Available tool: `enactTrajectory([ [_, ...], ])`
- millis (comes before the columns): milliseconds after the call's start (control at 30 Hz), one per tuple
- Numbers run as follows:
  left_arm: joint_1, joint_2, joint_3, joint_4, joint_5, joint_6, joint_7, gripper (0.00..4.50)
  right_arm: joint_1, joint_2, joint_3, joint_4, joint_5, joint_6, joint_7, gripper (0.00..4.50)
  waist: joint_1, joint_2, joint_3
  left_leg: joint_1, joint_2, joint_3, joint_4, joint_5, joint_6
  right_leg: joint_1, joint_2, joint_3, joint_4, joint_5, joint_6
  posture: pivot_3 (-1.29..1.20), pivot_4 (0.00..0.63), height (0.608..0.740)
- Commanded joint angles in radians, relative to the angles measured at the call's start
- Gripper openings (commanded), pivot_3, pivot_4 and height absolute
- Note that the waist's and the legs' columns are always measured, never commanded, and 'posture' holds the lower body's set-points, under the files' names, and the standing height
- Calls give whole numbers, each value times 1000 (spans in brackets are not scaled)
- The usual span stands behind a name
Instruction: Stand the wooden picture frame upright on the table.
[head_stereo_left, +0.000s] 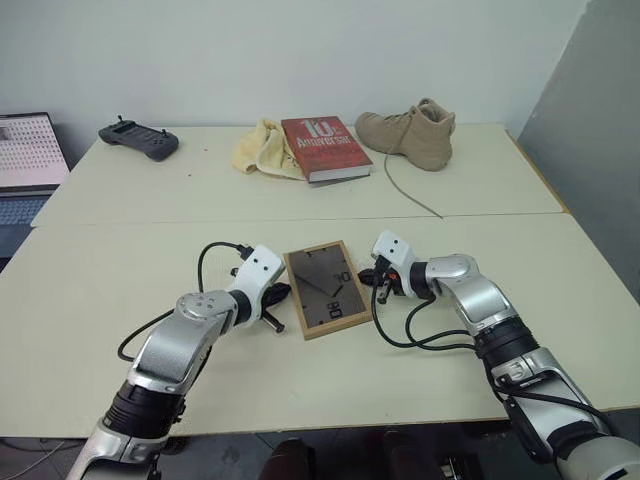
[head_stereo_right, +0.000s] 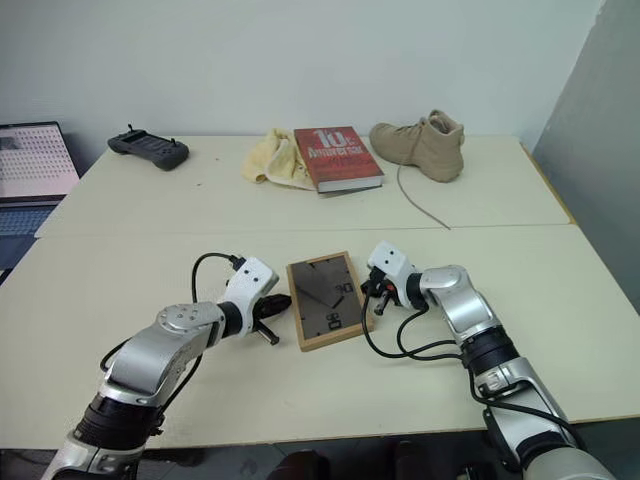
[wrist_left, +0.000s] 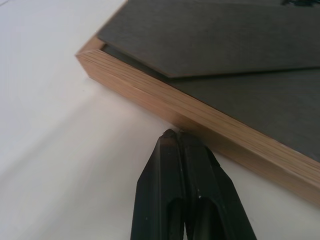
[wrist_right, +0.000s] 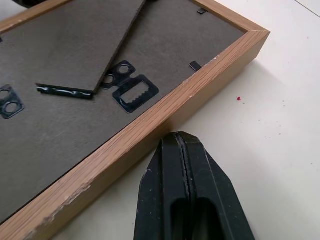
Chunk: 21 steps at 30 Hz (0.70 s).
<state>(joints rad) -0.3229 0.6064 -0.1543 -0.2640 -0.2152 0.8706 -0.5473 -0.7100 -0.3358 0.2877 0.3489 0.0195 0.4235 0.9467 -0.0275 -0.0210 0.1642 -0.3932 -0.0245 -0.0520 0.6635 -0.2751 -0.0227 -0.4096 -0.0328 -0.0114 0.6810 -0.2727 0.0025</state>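
The wooden picture frame (head_stereo_left: 325, 288) lies flat on the near half of the table (head_stereo_left: 120, 250), its dark brown back and easel stand (wrist_right: 85, 45) facing up. My left gripper (head_stereo_left: 279, 294) is shut and empty. Its tips rest at the frame's left wooden edge (wrist_left: 200, 115), close to a corner, as the left wrist view shows. My right gripper (head_stereo_left: 369, 276) is also shut with nothing in it, and its tips press against the frame's right wooden edge (wrist_right: 165, 112), beside the sawtooth hanger (wrist_right: 135, 92). The frame's front is hidden.
On the far half of the table are a red book (head_stereo_left: 325, 147), a yellow cloth (head_stereo_left: 262, 150), a tan boot (head_stereo_left: 412, 135) with a trailing lace, and a black controller (head_stereo_left: 138, 139). A laptop (head_stereo_left: 30, 152) sits off the left edge. A seam (head_stereo_left: 500, 216) crosses the tabletop.
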Motion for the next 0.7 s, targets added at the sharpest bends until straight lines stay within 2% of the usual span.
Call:
enactTrajectory([
  [33,39,55,-14,-137,-37,54,-63,47,21,-26,-20,-151,98,78,103,0,0,0,0,0,0,0,0,0,0,0,0,0,0,0,0,0,150,740],
  [267,81,100,-40,-241,-66,104,-109,47,105,-124,26,-381,197,223,233,0,3,0,0,0,0,-1,0,0,1,0,0,0,0,0,0,0,150,740],
  [367,84,109,-41,-252,-71,121,-111,47,123,-145,36,-386,173,215,206,0,4,0,0,0,0,-1,0,0,1,1,0,-1,-1,0,0,0,150,740],
  [467,110,171,2,-260,-86,127,-149,47,127,-166,5,-348,140,172,146,0,3,0,0,0,0,-1,0,0,1,1,0,-1,0,0,0,0,150,740],
  [500,124,200,22,-254,-87,114,-165,47,123,-167,-18,-335,138,165,119,0,2,0,0,0,0,-1,0,0,1,1,0,-1,0,0,0,0,150,740],
  [600,156,242,187,-185,-182,120,-244,47,100,-160,-109,-294,142,147,8,0,-1,0,0,1,0,-1,-1,0,1,1,1,0,0,0,0,0,150,740],
  [633,160,237,234,-175,-240,156,-275,211,98,-157,-118,-286,138,133,-11,0,-1,0,0,1,1,-1,-1,0,1,0,1,-1,0,0,0,0,150,740],
  [700,137,190,382,-129,-460,365,-346,585,92,-138,-110,-244,112,90,-50,0,-1,0,0,1,1,-1,-1,0,1,0,1,-1,0,0,0,0,150,740],
])
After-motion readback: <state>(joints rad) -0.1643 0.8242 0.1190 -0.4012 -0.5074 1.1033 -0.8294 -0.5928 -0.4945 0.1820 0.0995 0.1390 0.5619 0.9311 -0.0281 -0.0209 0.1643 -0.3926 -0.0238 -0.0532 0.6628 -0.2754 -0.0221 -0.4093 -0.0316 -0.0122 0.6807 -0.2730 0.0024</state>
